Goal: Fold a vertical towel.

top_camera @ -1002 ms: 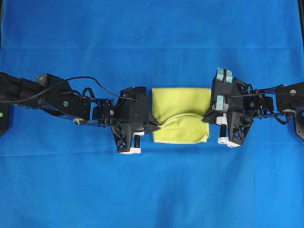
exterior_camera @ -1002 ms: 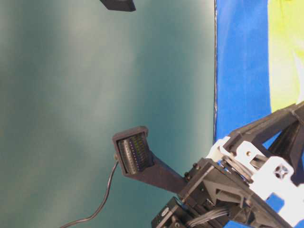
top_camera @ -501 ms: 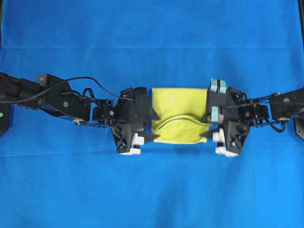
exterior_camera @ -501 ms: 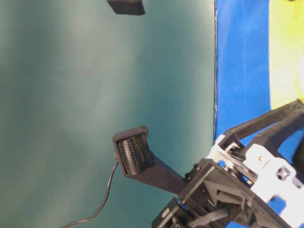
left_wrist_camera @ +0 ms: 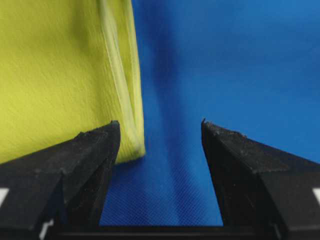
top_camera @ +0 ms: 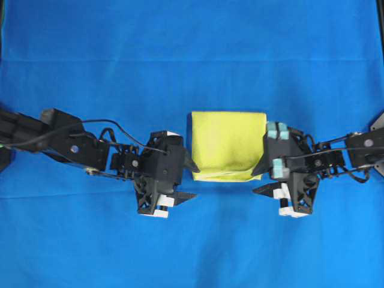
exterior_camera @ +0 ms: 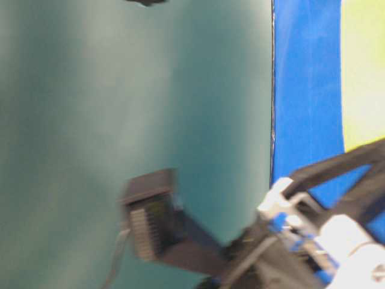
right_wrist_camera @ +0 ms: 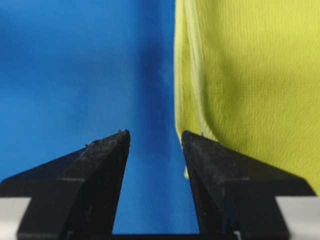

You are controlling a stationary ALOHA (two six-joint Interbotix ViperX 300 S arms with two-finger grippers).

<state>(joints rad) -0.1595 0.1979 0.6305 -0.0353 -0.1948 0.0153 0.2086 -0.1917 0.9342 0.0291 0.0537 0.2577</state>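
Blue cloth (top_camera: 192, 54) covers the whole surface; teal wall (exterior_camera: 132, 90) behind its far edge. Towel (top_camera: 228, 146) lies folded and layered mid-surface, between both arms. Left tool (top_camera: 192, 180) jaws apart, empty, at towel's lower-left corner. Right tool (top_camera: 259, 180) jaws apart, empty, at lower-right corner.

a teal backdrop (exterior_camera: 120, 90) fills most of the frame, beside the blue cloth (exterior_camera: 307, 90). the towel (exterior_camera: 364, 66) lies at the right edge. blurred black-and-white arm hardware (exterior_camera: 289, 235) crowds the bottom.
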